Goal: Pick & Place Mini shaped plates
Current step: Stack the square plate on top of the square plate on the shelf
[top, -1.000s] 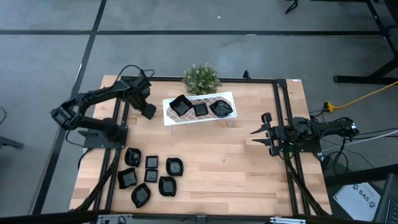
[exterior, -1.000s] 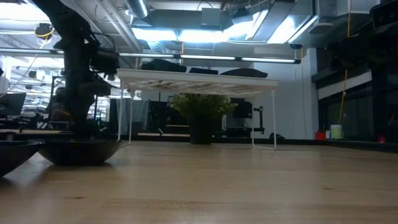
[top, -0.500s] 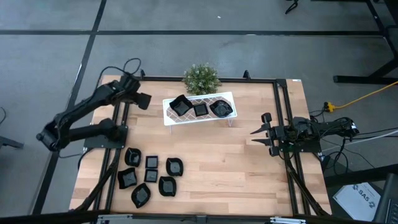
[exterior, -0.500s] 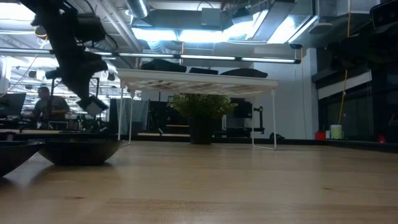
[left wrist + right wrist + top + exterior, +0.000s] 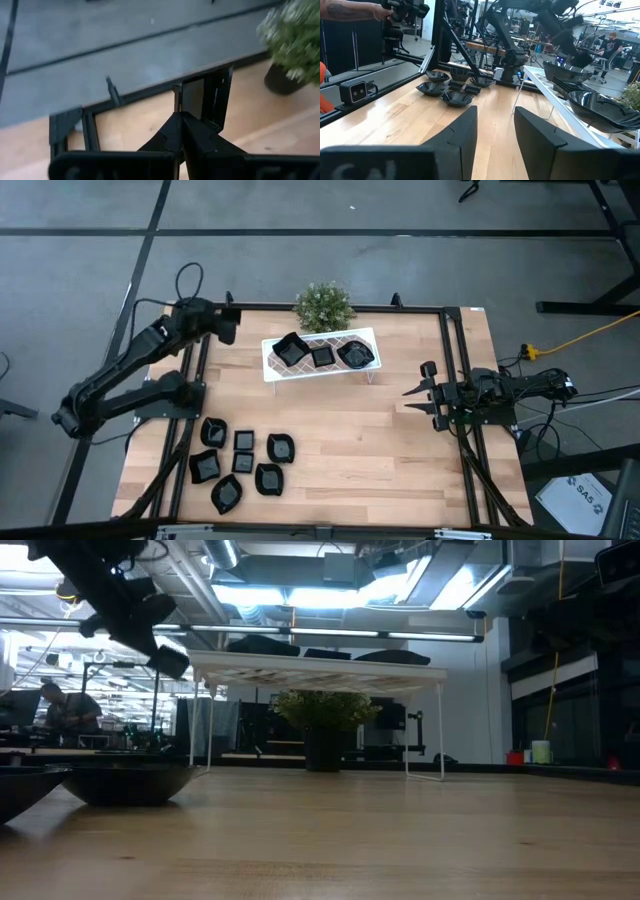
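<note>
Closed on a small square plate, my left gripper [image 5: 229, 323] hangs above the table's far left corner; my right gripper [image 5: 410, 399] waits spread at the right edge. Three mini shaped plates [image 5: 322, 353] sit on the white rack [image 5: 270, 370], seven more [image 5: 240, 464] lie near-left on the table [image 5: 370, 450].

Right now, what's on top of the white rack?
Three mini shaped plates sit on the white rack: a leaf-like one, a square one and a rounded one. The tabletop beneath the rack is mostly hidden from above.

Eleven mini shaped plates [image 5: 244, 461], perhaps; one rack [image 5: 320, 366]; one plant [image 5: 323, 306].
</note>
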You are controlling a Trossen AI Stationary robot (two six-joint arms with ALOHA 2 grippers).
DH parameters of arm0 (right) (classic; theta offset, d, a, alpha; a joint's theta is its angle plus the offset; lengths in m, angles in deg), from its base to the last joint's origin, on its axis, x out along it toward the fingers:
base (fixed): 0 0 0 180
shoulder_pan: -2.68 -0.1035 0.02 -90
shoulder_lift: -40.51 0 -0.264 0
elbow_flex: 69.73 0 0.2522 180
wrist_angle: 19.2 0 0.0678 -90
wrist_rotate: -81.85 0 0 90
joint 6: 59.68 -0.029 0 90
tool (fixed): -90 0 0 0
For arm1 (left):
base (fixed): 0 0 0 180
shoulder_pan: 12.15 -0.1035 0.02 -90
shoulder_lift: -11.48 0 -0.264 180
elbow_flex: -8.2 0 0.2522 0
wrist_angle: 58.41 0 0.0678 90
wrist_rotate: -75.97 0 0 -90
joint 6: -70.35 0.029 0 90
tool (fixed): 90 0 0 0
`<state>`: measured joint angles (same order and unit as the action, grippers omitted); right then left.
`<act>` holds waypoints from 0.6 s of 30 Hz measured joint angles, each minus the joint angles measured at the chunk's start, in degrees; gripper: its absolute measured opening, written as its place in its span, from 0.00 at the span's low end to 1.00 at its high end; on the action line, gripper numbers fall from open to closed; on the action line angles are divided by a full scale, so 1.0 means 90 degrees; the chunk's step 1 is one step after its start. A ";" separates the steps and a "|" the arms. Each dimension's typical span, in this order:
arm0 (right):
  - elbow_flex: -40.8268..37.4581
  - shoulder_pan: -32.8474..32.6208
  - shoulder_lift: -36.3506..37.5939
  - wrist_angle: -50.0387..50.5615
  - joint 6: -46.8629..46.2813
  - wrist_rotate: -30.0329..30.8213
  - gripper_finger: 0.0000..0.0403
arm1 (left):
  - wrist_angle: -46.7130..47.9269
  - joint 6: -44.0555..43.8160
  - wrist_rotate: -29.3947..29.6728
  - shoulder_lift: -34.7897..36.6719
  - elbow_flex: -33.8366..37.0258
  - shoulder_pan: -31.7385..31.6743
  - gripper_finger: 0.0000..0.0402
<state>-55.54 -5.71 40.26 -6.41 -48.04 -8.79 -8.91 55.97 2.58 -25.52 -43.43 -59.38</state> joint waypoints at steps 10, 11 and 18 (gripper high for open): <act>0.0000 0.0000 0.0000 0.0000 0.0000 0.0000 0.32 | -0.1315 0.0002 0.0362 0.0185 0.0000 0.0790 0.00; 0.0000 0.0001 0.0000 0.0000 0.0000 0.0000 0.32 | -0.1462 -0.0011 0.0363 0.0185 0.0000 0.0884 0.00; 0.0000 0.0000 0.0000 0.0000 0.0000 0.0000 0.32 | -0.2367 -0.0222 0.0325 0.0180 0.0000 0.1585 0.00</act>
<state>-55.54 -5.71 40.26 -6.41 -48.04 -8.79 -30.21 53.98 5.50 -23.90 -43.43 -45.12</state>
